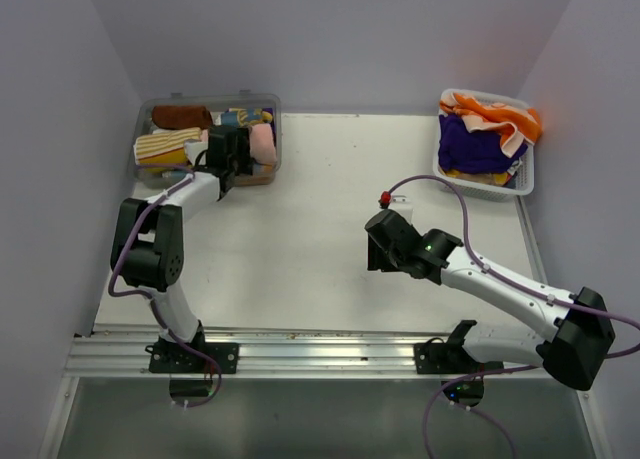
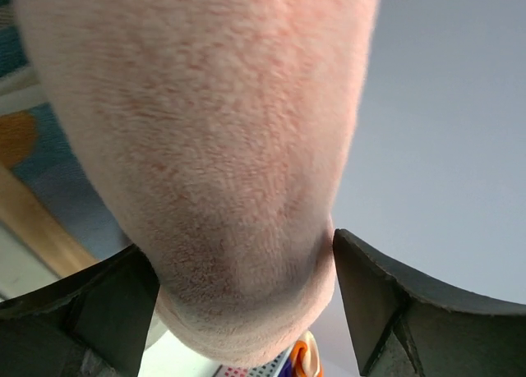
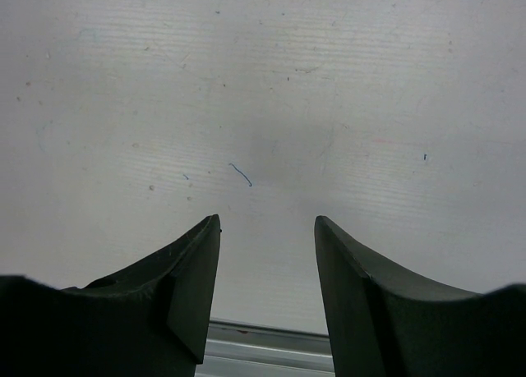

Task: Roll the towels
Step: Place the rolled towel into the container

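Left gripper [image 1: 230, 154] is over the clear bin [image 1: 279, 129] at the table's [image 1: 320, 179] far-left corner. Its fingers [image 2: 386, 287] straddle the pink towel roll [image 2: 214, 131], spread wide, and the roll fills the gap between them. Can't tell if they're squeezing it or just sitting against it. The pink roll is at the bin's right end, and a striped yellow roll [image 1: 165, 146] and a rust-brown roll [image 1: 182, 116] lie at the left end. Right gripper [image 3: 268, 221] hangs over bare table right of centre, jaws apart with nothing between them. The white basket [image 1: 525, 174] at the far-right corner holds unrolled stock: an orange-and-cream towel [image 1: 500, 114] on top and a purple towel [image 1: 475, 144] under it.
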Action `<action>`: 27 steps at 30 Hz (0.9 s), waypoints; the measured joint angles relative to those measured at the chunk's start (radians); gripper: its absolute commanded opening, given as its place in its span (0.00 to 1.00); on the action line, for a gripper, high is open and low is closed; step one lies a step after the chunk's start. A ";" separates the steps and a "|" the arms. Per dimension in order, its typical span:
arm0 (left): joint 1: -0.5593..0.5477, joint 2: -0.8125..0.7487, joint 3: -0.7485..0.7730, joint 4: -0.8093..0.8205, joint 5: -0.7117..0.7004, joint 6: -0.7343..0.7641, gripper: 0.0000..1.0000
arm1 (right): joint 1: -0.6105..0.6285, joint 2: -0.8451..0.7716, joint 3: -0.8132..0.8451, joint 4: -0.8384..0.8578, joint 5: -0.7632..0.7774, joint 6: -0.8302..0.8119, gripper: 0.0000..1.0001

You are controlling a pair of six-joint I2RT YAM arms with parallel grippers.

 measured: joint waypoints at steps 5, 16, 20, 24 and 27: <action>0.020 0.023 0.092 -0.042 0.043 0.032 0.91 | 0.000 0.000 0.000 0.000 0.000 0.000 0.54; 0.030 0.034 0.117 -0.099 0.085 0.076 0.93 | 0.000 0.000 0.000 -0.003 0.000 0.000 0.54; 0.030 0.034 0.117 -0.105 0.100 0.106 0.94 | 0.000 0.000 0.000 -0.003 0.000 0.001 0.54; 0.030 0.031 0.129 -0.119 0.110 0.179 0.97 | 0.000 0.000 0.000 -0.003 0.000 0.002 0.56; 0.030 0.017 0.161 -0.155 0.119 0.253 0.98 | 0.000 -0.006 0.000 -0.003 0.000 0.002 0.59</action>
